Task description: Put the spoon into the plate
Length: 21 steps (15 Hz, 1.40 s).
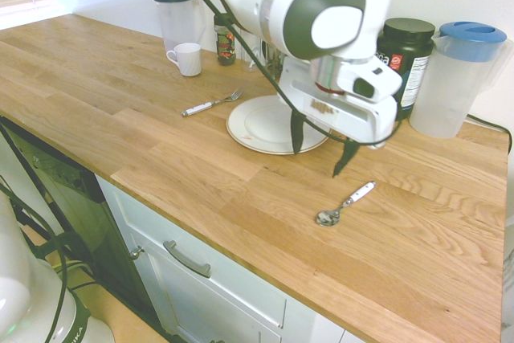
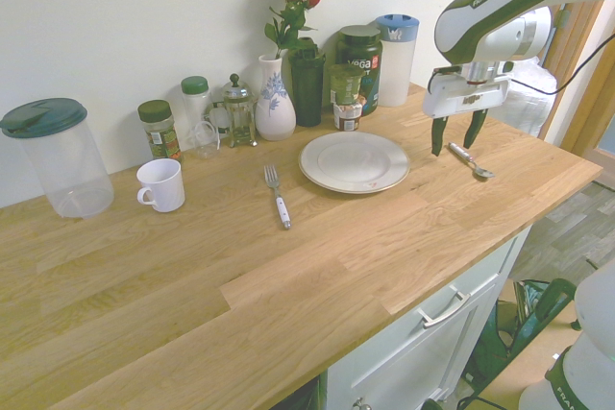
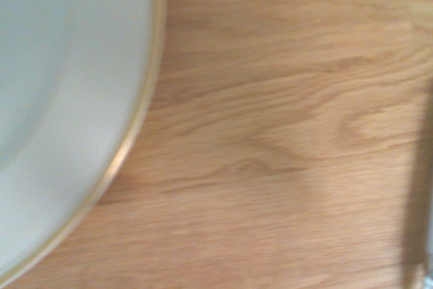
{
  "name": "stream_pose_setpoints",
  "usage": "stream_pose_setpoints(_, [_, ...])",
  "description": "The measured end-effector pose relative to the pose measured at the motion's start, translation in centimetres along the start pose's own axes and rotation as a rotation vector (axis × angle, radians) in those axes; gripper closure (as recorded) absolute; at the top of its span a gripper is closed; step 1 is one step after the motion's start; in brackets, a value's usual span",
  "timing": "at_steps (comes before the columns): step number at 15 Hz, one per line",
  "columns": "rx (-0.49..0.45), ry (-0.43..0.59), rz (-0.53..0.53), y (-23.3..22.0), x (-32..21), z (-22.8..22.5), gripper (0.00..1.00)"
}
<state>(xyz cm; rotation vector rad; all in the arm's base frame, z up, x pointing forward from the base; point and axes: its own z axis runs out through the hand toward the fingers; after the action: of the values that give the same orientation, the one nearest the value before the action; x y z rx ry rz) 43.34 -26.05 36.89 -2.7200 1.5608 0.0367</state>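
Gripper [image 2: 456,135] agape above counter between plate [image 2: 355,162] and spoon [image 2: 470,161]

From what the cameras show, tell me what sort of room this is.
Most likely a kitchen: a long wooden countertop over white drawers, with a plate, fork, mug and storage jars set out on it.
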Motion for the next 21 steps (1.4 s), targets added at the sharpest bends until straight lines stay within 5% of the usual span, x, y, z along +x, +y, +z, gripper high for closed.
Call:
stream_pose_setpoints(4, [-0.018, 0.003, 0.01, 0.8, 3.3, 1.4, 0.0])
stream_pose_setpoints(5, [-0.017, 0.004, 0.013, 0.7, 3.7, 1.5, 1.0])
stream_pose_setpoints(21, [-0.02, 0.0, 0.025, -0.7, 5.8, 3.1, 1.0])
